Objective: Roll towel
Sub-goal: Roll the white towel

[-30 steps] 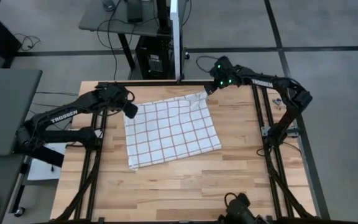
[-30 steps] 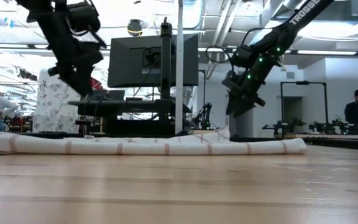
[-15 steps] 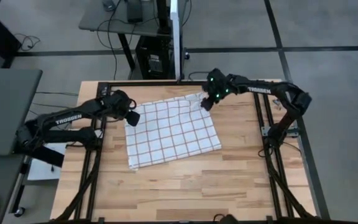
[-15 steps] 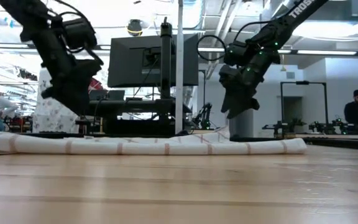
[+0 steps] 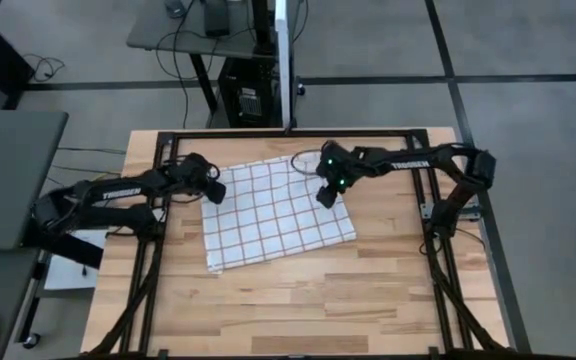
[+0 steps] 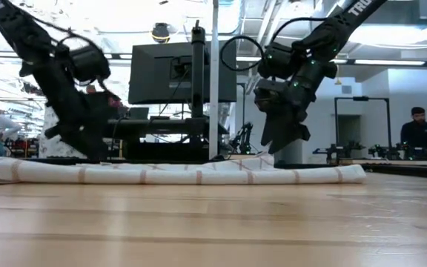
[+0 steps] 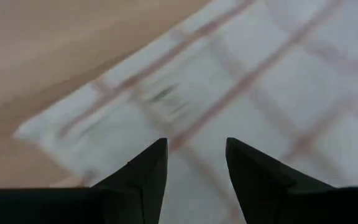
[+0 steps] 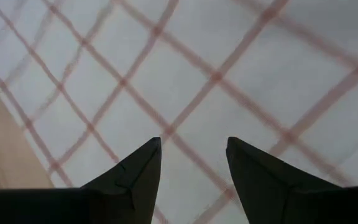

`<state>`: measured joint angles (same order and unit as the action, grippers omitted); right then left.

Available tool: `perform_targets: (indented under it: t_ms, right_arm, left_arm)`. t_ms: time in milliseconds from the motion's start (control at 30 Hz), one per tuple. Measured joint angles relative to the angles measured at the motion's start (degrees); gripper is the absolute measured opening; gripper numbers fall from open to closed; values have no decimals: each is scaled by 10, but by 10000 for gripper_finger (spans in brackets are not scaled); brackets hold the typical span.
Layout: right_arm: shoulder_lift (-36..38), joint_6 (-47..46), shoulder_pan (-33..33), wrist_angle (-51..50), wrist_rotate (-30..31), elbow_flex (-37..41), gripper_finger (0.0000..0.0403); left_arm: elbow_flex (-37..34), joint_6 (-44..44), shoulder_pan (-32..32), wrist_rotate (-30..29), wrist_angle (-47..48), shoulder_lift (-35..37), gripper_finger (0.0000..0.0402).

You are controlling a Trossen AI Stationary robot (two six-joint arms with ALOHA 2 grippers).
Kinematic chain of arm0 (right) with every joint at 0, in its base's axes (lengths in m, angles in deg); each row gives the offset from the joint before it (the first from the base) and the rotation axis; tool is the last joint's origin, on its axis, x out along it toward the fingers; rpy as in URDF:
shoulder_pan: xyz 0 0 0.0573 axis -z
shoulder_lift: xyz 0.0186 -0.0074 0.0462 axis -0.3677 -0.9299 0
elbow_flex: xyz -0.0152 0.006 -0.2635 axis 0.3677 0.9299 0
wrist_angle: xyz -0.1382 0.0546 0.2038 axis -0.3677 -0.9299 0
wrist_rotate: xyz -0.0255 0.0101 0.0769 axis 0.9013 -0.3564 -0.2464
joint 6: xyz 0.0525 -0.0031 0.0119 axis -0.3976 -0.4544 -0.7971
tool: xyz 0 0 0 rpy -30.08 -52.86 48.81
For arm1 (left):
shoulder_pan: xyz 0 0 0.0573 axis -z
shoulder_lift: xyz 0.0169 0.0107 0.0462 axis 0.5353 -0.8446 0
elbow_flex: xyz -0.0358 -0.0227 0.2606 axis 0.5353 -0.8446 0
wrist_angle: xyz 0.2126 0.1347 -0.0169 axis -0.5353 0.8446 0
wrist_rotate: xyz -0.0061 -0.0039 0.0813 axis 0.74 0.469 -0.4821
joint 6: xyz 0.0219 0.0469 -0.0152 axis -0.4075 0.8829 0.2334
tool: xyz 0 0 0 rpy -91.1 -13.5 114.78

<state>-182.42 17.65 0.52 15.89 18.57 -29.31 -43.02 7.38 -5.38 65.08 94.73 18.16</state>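
Note:
A white towel with a red-brown check lies spread flat on the wooden table, and it also shows in the low view. My left gripper is open and stands low over the towel's far left corner, with its fingers spread above the cloth. My right gripper is open and hovers over the towel's right part, with its fingertips apart. In the low view it stands a little above the cloth. My left gripper stands close over the towel's far left corner, pointing down at a slant. I cannot tell whether its fingertips touch the cloth. My right gripper touches nothing.
Black frame rails run along the table's left side and right side. Bare wood lies between the towel and the near edge. A desk with a monitor stands beyond the far edge, and a person stands in the room.
My left gripper has come down toward the towel's far left corner. My right gripper has gone from beside the towel's far right corner toward the table's near edge and now stands over the towel's right part. The towel has stayed flat.

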Motion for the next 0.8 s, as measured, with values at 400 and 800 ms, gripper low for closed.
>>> perform_targets:
  t_ms: [400, 800]
  right_arm:
    - [0, -58, -26, 0, 13, 70, 175]
    - [6, -46, -38, -45, 8, 93, 175]
  left_arm:
    - [1, -20, -28, -61, 80, 8, 146]
    - [1, -34, -28, -94, 138, 35, 146]
